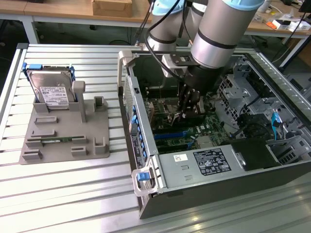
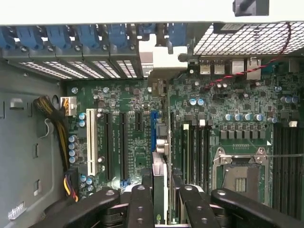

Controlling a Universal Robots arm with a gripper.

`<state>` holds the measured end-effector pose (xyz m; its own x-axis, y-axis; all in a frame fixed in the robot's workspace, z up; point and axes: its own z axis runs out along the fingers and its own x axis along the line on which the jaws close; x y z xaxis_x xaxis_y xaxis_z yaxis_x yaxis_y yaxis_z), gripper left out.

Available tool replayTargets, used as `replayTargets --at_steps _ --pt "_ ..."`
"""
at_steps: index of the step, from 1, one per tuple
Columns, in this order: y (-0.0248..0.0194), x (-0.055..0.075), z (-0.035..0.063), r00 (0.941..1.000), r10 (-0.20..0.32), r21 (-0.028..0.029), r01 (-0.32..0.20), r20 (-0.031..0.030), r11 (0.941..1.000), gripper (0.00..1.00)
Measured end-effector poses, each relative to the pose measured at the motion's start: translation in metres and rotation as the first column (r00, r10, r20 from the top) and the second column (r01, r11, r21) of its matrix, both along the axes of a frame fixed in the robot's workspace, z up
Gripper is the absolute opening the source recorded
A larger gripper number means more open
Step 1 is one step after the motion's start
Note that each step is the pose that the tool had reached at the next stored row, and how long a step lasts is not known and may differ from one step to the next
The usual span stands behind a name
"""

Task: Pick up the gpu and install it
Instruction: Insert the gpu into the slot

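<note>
Wrist view: the black two-fingered claw [image 2: 160, 202] reaches down toward the green motherboard [image 2: 137, 137] of the open computer case, its fingers narrowed onto the gpu [image 2: 160, 178], a thin green circuit card seen edge-on with a silver metal bracket at its far end. The card stands upright between the finger pads, held on both faces, its edge lined up over the blue expansion slot [image 2: 154, 128] that runs between the black slots and the memory sockets. A white slot [image 2: 90, 141] lies farther off to one side, near a bundle of yellow and black wires [image 2: 59, 126].

In the exterior view, the silver and grey robot arm [image 1: 218, 36] dips into the open grey metal computer case [image 1: 209, 165], the claw [image 1: 187, 109] low over the motherboard. On the exterior view's left, a grey plastic holder tray [image 1: 92, 141] rests on the slatted metal table [image 1: 58, 194], with a silver hard drive with a white label [image 1: 51, 87] standing in it.
</note>
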<state>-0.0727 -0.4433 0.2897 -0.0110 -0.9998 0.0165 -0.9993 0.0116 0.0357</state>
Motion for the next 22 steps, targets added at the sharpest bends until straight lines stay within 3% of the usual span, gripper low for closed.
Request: replayTargets --at_steps 2,8,10,22 --pt "-0.0038 -0.002 -0.0031 1.0000 0.000 0.0003 0.000 0.0001 1.0000 0.27" --pt "-0.0049 -0.012 -0.0100 1.0000 0.000 -0.0001 0.000 0.0000 1.0000 0.27" --pt "-0.0083 -0.013 -0.0107 1.0000 0.000 -0.0005 0.000 0.0001 1.0000 0.27" --pt "-0.0087 -0.014 -0.0146 1.0000 0.000 -0.0007 0.000 0.0000 1.0000 0.27"
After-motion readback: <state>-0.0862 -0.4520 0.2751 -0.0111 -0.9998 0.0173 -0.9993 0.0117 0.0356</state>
